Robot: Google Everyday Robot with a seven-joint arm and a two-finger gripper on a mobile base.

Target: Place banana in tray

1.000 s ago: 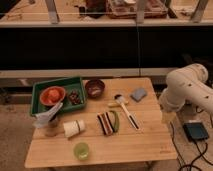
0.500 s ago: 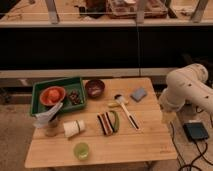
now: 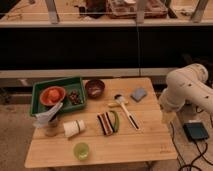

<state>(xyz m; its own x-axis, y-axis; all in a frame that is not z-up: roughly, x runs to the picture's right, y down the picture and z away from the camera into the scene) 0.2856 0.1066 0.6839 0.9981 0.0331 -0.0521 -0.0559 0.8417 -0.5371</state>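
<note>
The banana [image 3: 114,104] is a small pale-yellow piece lying on the wooden table [image 3: 145,142], under the white-handled brush [image 3: 127,112], just below its head. The dark-green tray [image 3: 45,107] sits at the table's left back and holds an orange bowl [image 3: 52,95] and a small dark item [image 3: 75,97]. My gripper [image 3: 167,118] hangs at the end of the white arm [image 3: 187,87], off the table's right edge, well to the right of the banana and far from the tray.
A dark-red bowl [image 3: 95,88] stands beside the tray. A blue sponge [image 3: 138,93], a green curved vegetable [image 3: 116,121], a striped block [image 3: 104,123], a white cup on its side [image 3: 74,128], a green cup [image 3: 81,150] and a crumpled white bag [image 3: 48,118] also lie on the table. A black box [image 3: 195,131] sits on the floor at right.
</note>
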